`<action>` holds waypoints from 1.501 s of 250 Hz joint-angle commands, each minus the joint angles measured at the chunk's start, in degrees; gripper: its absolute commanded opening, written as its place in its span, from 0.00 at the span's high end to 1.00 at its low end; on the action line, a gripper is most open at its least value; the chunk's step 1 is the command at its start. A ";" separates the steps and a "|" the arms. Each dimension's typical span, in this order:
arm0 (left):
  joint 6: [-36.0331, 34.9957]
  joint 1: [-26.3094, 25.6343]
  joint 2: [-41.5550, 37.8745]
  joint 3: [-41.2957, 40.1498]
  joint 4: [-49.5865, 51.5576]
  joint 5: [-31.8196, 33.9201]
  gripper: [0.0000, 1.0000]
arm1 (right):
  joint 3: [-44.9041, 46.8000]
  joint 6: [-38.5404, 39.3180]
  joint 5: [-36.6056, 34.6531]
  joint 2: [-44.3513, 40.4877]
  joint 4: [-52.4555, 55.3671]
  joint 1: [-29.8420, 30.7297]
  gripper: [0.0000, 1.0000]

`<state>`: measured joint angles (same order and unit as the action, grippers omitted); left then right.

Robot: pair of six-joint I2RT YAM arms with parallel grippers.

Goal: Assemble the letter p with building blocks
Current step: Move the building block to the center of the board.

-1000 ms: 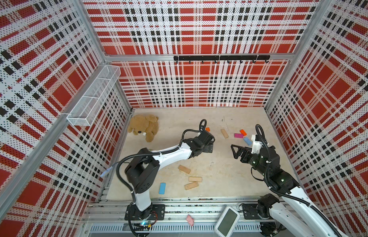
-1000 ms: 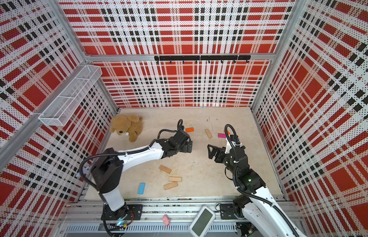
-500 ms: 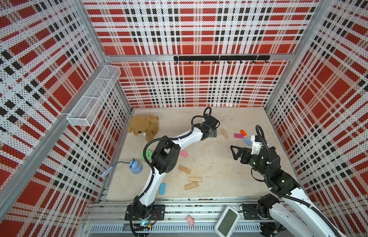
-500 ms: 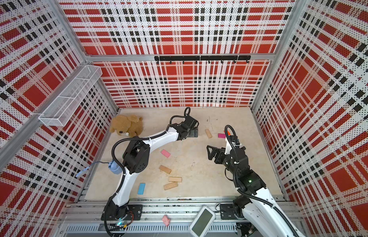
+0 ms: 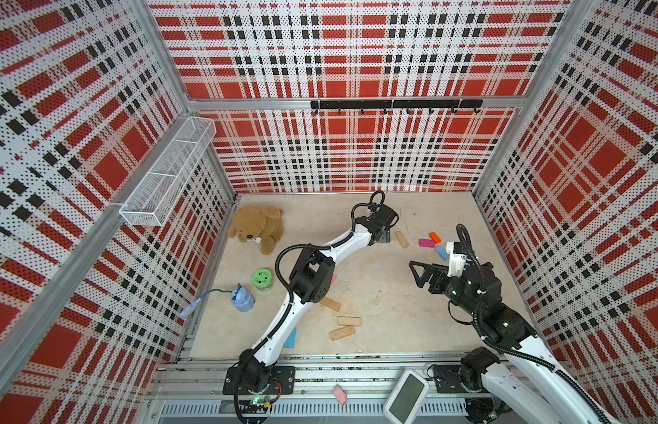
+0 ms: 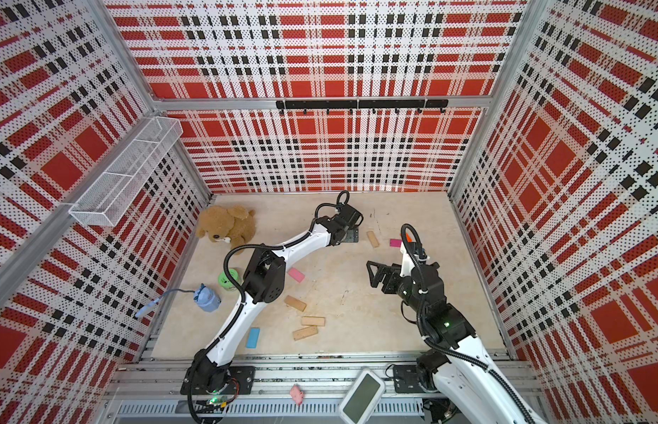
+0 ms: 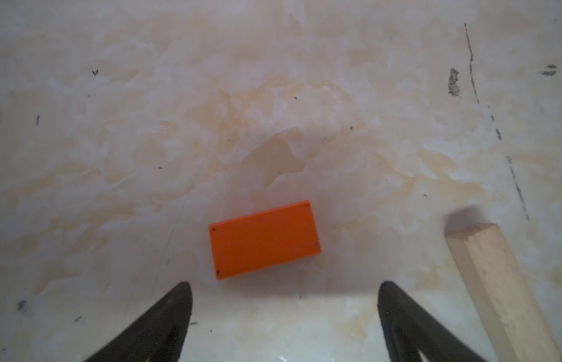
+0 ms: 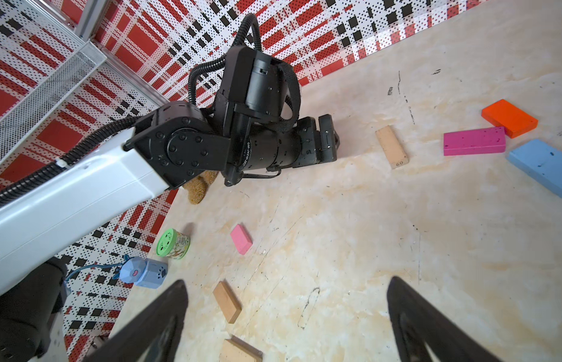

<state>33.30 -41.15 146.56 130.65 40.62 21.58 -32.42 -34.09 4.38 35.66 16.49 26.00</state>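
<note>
My left gripper (image 7: 284, 285) is open, low over the table at the back (image 5: 384, 235). An orange block (image 7: 264, 239) lies flat just ahead of its fingertips, untouched and hidden in both top views. A tan block (image 5: 401, 239) lies beside it. Further right lie magenta (image 5: 426, 243), orange (image 5: 434, 236) and light blue (image 5: 442, 252) blocks. A pink block (image 6: 296, 274) sits mid-table. Three tan blocks (image 5: 349, 321) and a light blue one (image 5: 290, 337) lie near the front. My right gripper (image 5: 415, 273) hangs open and empty above the table's right side.
A teddy bear (image 5: 257, 227) sits at the back left, with a green cylinder toy (image 5: 262, 280) and a small blue toy (image 5: 242, 298) along the left wall. A wire basket (image 5: 166, 172) hangs on that wall. A pink block (image 5: 339, 394) and a white device (image 5: 406, 400) lie on the front rail.
My left arm has stretched out toward the back of the table, carrying its gripper from mid-table to the orange block there. The right arm has hardly moved.
</note>
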 commanded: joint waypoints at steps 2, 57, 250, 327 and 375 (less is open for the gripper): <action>1.52 1.22 3.03 3.42 2.24 -0.72 0.08 | 0.13 -0.31 1.24 -0.15 -2.85 0.41 0.00; 2.31 2.93 5.64 7.19 3.17 -3.76 0.13 | 0.21 -0.32 1.99 0.11 -3.31 0.54 0.00; 0.11 4.54 8.83 11.51 6.05 -4.50 0.40 | 0.31 -0.30 2.94 0.29 -3.97 0.90 0.00; -2.93 2.07 -9.50 -12.67 -5.42 0.61 0.45 | 0.01 -0.25 4.01 -0.67 -3.30 1.23 0.00; -2.22 1.67 -20.05 -31.20 -14.07 -0.14 0.46 | 0.09 -0.62 4.93 -0.59 -3.84 1.86 0.00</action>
<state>31.18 -39.05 133.36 107.24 34.15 20.12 -32.42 -34.13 8.29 35.48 15.18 27.27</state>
